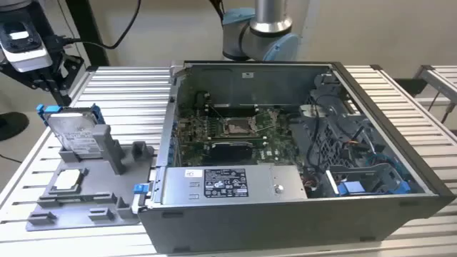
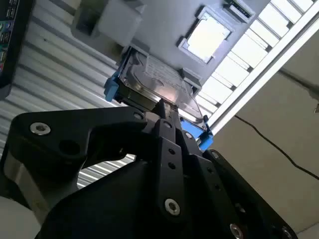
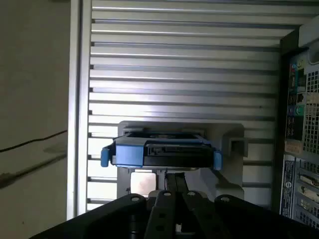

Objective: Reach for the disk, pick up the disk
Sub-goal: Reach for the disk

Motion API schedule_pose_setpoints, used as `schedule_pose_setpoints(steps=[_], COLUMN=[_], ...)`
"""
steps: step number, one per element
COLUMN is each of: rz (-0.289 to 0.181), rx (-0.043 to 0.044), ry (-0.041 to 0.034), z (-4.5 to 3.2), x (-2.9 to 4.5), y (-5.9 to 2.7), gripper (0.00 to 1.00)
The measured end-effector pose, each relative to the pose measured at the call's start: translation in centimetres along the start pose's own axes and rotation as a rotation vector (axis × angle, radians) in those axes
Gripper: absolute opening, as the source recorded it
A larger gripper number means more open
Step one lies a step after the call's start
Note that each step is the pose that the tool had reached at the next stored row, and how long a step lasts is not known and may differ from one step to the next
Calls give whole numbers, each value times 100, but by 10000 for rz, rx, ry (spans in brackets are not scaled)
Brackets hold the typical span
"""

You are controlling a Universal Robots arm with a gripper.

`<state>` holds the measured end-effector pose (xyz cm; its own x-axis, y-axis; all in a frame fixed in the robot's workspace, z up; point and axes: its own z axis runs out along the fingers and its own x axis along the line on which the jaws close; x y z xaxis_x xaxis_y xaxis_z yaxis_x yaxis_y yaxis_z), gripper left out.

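We see the open computer case [image 1: 300, 160] well apart from the gripper [image 1: 55, 88]. The grey fixture [image 1: 107, 206] lies below the gripper. The disk [image 1: 75, 131] stands upright in this fixture, just beyond the fingertips, untouched. In the first wrist view, the fingers [image 3: 170, 183] are clenched together, empty.

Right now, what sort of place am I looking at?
Probably a robotics lab bench for computer assembly work: a robot arm stands behind an open computer case on a slatted metal table, with the disk propped in a grey holder beside it.
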<state>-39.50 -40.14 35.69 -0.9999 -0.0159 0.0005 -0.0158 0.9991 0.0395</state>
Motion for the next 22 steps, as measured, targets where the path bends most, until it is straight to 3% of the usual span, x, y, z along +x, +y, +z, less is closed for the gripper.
schedule_pose_setpoints(steps=[15,18,22], rz=[2,1,-3], rx=[-15,-14,-11], ry=[2,-7,-75], z=[0,4,4], x=[2,44,178], y=[35,96,112], gripper=[0,0,0])
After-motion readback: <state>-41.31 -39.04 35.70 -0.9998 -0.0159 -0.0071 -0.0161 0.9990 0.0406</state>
